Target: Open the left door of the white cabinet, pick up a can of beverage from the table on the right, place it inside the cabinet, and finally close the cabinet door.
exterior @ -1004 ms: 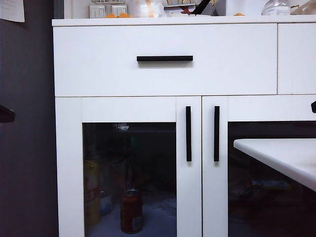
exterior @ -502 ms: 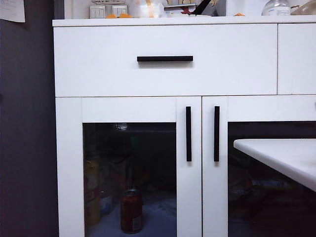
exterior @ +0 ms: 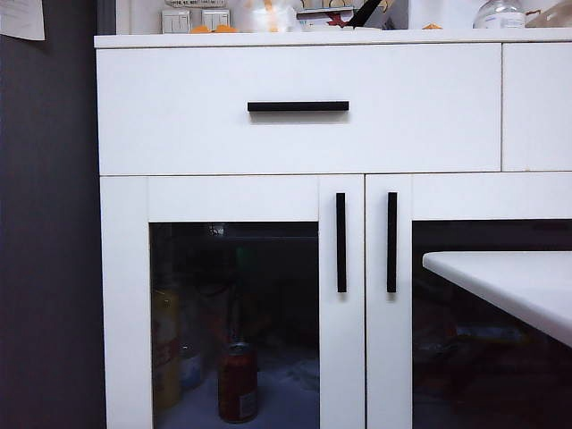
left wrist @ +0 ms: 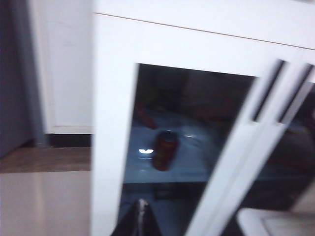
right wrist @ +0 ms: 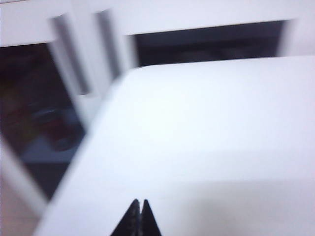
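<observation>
The white cabinet (exterior: 295,143) faces me with its left door (exterior: 344,357) shut, its black handle (exterior: 340,241) upright along the right edge. Behind the dark glass stands a red can of beverage (exterior: 238,382), which the blurred left wrist view also shows on the shelf as a can (left wrist: 165,150). The table (exterior: 509,286) juts in at the right. Neither arm appears in the exterior view. My left gripper (left wrist: 141,205) is shut and empty in front of the left door (left wrist: 113,123). My right gripper (right wrist: 139,204) is shut and empty above the table (right wrist: 206,137).
A yellow bottle (exterior: 164,349) stands inside the cabinet left of the can. The right door's handle (exterior: 391,241) sits next to the left one. A drawer with a horizontal handle (exterior: 298,105) runs above the doors. Clutter lines the cabinet top (exterior: 268,18).
Dark arm parts that showed at the left and right edges of the exterior view a second ago have gone out of it. Cabinet, can and table have not moved.
</observation>
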You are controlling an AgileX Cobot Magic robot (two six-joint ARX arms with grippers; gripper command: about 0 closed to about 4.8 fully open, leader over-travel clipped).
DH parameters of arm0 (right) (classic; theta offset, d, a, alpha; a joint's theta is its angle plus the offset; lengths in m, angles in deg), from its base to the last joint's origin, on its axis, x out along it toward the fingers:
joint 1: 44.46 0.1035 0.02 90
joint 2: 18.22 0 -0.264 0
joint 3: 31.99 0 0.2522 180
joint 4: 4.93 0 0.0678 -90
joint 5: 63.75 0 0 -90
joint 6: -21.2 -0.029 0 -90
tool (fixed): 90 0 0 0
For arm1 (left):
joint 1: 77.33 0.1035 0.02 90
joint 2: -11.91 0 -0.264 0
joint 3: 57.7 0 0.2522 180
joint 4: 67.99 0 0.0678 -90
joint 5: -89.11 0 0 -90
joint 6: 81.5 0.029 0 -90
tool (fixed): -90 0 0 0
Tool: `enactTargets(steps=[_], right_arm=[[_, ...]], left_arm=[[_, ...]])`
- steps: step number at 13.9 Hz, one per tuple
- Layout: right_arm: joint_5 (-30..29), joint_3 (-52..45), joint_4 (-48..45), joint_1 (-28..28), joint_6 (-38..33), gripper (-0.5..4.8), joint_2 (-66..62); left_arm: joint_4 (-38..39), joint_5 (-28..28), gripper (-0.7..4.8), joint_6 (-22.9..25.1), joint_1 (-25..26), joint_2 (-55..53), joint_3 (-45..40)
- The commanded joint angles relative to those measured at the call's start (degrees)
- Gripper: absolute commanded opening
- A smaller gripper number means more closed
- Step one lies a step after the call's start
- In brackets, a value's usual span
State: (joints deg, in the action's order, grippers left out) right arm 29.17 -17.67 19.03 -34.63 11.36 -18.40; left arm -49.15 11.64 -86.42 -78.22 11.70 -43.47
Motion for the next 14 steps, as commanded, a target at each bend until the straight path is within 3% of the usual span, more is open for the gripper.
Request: enactTargets(steps=[1,14], right_arm=[[-0.04,-0.22,-0.61,-5.55,-0.22,-0.05,0.04],[-0.07,-0.22,-0.59,-6.71,-0.22,-0.05,0.04]], left_arm=[[-0.48,0.24,-0.05,0.02,2.71,-0.02,0.09],[-0.46,0.26,-0.05,0.02,4.26,-0.02,0.09]])
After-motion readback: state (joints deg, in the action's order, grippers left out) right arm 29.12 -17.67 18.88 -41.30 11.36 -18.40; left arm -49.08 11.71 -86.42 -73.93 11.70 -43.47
